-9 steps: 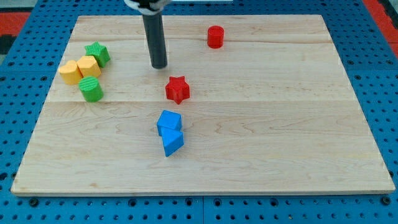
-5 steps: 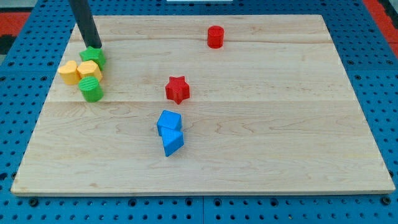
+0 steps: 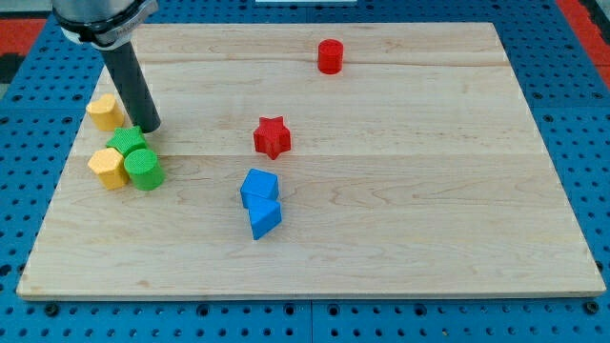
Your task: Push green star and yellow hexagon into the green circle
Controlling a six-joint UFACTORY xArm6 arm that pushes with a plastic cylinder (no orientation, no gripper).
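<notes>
Eight blocks lie on the wooden board (image 3: 400,191): two green, two yellow, two red and two blue. At the view's left three of them press together in a tight cluster, the green star (image 3: 127,143) at the top, the green circle (image 3: 144,170) just below it toward the view's bottom, and a yellow hexagon (image 3: 108,168) touching the circle's left side. A second yellow block (image 3: 105,111), its shape hard to make out, sits alone above the cluster near the board's left edge. My tip (image 3: 147,127) rests on the board just above the green star, at its upper right, and to the right of the lone yellow block; whether it touches the star I cannot tell. I carry no pincer, only the dark rod (image 3: 132,86), so nothing is grasped. Near the middle stands one red star (image 3: 272,136), well apart from the cluster, and one red cylinder (image 3: 330,56) sits near the view's top. Two blue blocks (image 3: 259,200) touch each other below the red star, one stacked toward the view's bottom of the other.
</notes>
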